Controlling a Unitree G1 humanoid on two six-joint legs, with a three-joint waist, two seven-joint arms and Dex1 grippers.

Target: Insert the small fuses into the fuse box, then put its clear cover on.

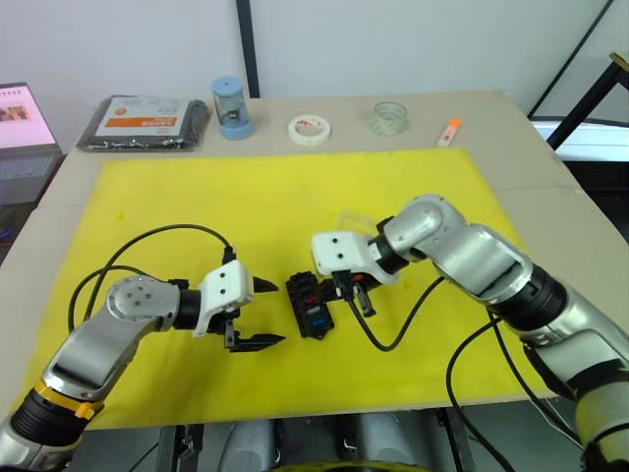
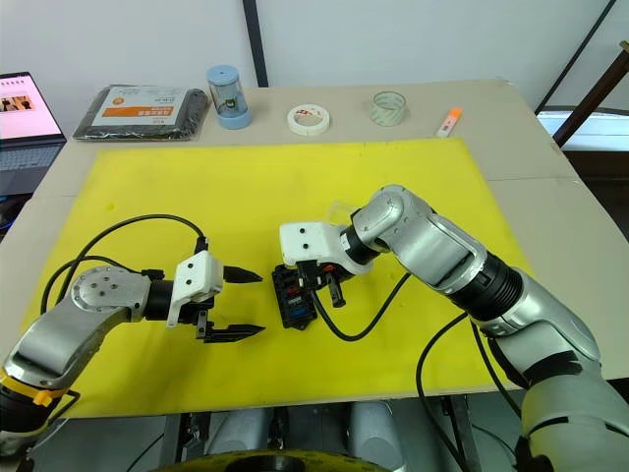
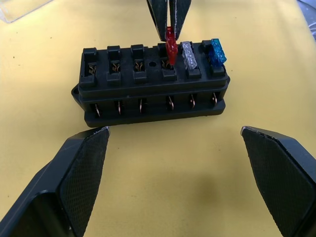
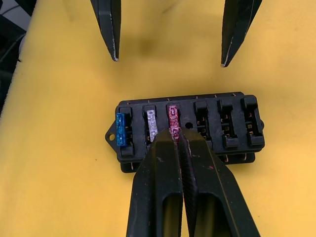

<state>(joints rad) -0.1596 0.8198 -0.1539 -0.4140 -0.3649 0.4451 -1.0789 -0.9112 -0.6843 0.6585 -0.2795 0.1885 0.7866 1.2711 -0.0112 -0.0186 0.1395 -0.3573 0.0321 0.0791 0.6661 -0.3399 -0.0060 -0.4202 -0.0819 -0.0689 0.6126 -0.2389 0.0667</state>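
Observation:
The black fuse box [image 3: 150, 86] lies on the yellow mat [image 1: 295, 187] between my two grippers. A teal fuse [image 3: 216, 52] and a white fuse [image 3: 187, 55] sit in the first two slots at one end. Beside them a red fuse [image 3: 171, 47] stands in the third slot, with my right gripper [image 4: 178, 136] shut on it from above. My left gripper [image 1: 268, 313] is open just left of the box, jaws wide, touching nothing. The clear cover [image 1: 352, 219] lies on the mat behind my right wrist, partly hidden by it. Three slots at the other end of the box are empty.
Along the table's back edge are a black packet with an orange label [image 1: 145, 121], a blue cylinder [image 1: 232, 106], a white tape roll [image 1: 309, 129], a clear tape roll [image 1: 390, 118] and an orange-tipped marker [image 1: 449, 131]. A laptop [image 1: 25, 123] stands far left.

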